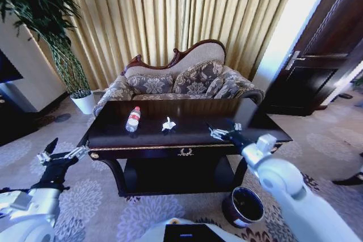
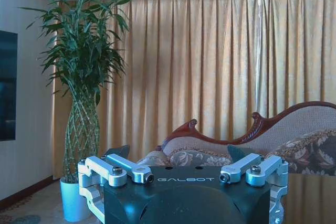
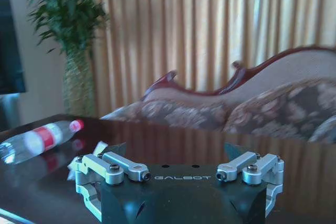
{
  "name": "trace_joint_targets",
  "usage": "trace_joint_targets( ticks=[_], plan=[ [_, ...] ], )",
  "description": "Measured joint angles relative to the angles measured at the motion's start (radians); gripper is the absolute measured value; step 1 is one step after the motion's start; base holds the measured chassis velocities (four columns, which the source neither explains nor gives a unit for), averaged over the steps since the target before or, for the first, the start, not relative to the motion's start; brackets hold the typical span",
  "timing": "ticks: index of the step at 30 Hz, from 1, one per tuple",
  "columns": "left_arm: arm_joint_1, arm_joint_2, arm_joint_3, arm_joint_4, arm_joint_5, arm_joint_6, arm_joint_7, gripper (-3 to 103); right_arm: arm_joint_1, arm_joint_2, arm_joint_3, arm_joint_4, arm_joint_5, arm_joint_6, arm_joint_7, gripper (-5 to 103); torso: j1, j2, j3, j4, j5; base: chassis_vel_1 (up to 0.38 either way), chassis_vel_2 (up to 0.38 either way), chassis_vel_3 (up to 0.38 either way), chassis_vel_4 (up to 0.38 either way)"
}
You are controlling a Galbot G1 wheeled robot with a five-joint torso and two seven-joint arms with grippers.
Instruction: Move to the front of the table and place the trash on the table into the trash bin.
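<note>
Trash sits on the table point(image 1: 170, 134), none of it in the bin point(image 1: 243, 207) yet. Nearest us, the bin stands on the carpet by the table's front right leg, below the right arm. Our left gripper point(image 1: 63, 154) hangs off the table's left end, fingers apart, holding nothing. Our right gripper point(image 1: 218, 133) reaches over the table's front right part, fingers spread, empty. Farther in we see a crumpled paper point(image 1: 168, 124) near the middle, and left of it the bottle point(image 1: 133, 119) lying down. Behind the table stands a sofa point(image 1: 181, 83).
</note>
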Motion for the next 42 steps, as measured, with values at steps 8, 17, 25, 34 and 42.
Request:
trace_joint_targets(
  ticks=[8, 17, 25, 34, 42],
  plan=[
    [0.022, -0.010, -0.010, 0.000, -0.013, 0.001, -0.009, 100, 0.303, -0.076, -0.266, -0.124, 0.066, -0.025, 0.003, 100, 0.000, 0.000, 0.000, 0.0001, -0.0002, 0.000, 0.000, 0.000, 0.000],
    [0.040, -0.023, -0.015, 0.000, -0.007, -0.006, -0.010, 100, 0.469, -0.055, -0.463, -0.191, 0.109, -0.052, 0.005, 100, 0.000, 0.000, 0.000, -0.0001, -0.0003, 0.000, 0.000, 0.000, 0.000],
    [0.043, -0.026, -0.024, 0.000, -0.006, -0.006, -0.012, 100, 0.578, 0.033, -0.590, -0.274, 0.094, -0.059, 0.031, 100, 0.000, 0.000, 0.000, 0.0000, -0.0003, 0.000, 0.000, 0.000, 0.000],
    [0.046, -0.028, -0.035, 0.000, -0.005, -0.008, -0.011, 100, 0.659, 0.091, -0.692, -0.321, 0.084, -0.063, 0.044, 100, 0.000, 0.000, 0.000, 0.0000, -0.0004, 0.000, 0.000, 0.000, 0.000],
    [0.048, -0.040, -0.030, 0.000, 0.010, -0.021, 0.002, 100, 0.709, 0.131, -0.758, -0.359, 0.064, -0.063, 0.063, 100, 0.000, 0.000, 0.000, 0.0000, -0.0003, 0.000, 0.000, 0.000, 0.000]
  ],
)
